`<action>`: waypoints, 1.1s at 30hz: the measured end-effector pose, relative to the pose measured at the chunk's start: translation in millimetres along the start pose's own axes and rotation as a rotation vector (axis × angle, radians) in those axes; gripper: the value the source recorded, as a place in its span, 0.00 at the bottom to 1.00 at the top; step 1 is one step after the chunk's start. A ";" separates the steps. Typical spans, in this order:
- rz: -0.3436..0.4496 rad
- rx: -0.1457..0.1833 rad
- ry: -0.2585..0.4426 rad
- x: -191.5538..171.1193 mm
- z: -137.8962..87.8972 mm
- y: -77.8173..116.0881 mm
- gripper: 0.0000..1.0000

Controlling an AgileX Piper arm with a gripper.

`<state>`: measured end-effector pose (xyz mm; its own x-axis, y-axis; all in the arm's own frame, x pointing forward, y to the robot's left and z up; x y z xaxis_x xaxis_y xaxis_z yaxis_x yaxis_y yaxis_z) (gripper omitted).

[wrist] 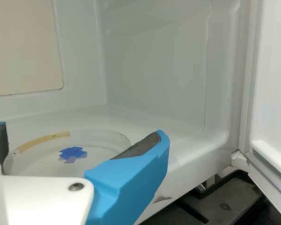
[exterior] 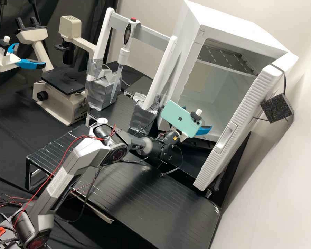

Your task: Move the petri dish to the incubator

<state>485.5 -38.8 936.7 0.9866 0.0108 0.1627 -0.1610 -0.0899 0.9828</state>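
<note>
So the dish (wrist: 42,164) looks like a light, stiff, shallow bit of clear plastic: easy to carry, but probably slick, and it could crack or skate off if squeezed hard. Best hold is the side wall, two opposite points straight across the middle, keeping it level, but the hand (wrist: 79,133) isn't holding it now, with its dark pads (wrist: 139,146) clear of both sides. Looks open, spread wide around it, right over the incubator's (exterior: 231,19) floor, just inside the opening. Pose-wise, the arm (exterior: 72,157) comes at the incubator from across the table (exterior: 145,197), elbow bent, forearm running low toward the opening, with the hand reaching in roughly flat beside the open door (exterior: 240,129).
</note>
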 end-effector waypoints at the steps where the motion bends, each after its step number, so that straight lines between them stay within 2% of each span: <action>1: 0.000 -0.002 0.000 0.0 0.0 0.0 1.00; 5: -0.003 -0.007 0.002 0.3 -1.1 -1.4 1.00; 8: -0.006 -0.026 -0.001 -0.4 -0.1 -2.4 1.00; 11: -0.011 -0.026 -0.001 -4.1 2.2 -5.5 1.00; 15: -0.019 -0.043 0.000 -13.3 1.0 -5.9 1.00; 18: -0.028 -0.071 0.003 -22.3 2.1 0.0 1.00; 24: -0.016 -0.098 0.000 -48.1 8.6 16.6 1.00; 28: 0.000 -0.101 0.008 -62.1 11.1 23.5 1.00; 33: 0.016 -0.108 0.064 -79.0 9.4 28.4 1.00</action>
<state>403.2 -51.5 951.0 0.9808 0.0745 0.1805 -0.1822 0.0173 0.9831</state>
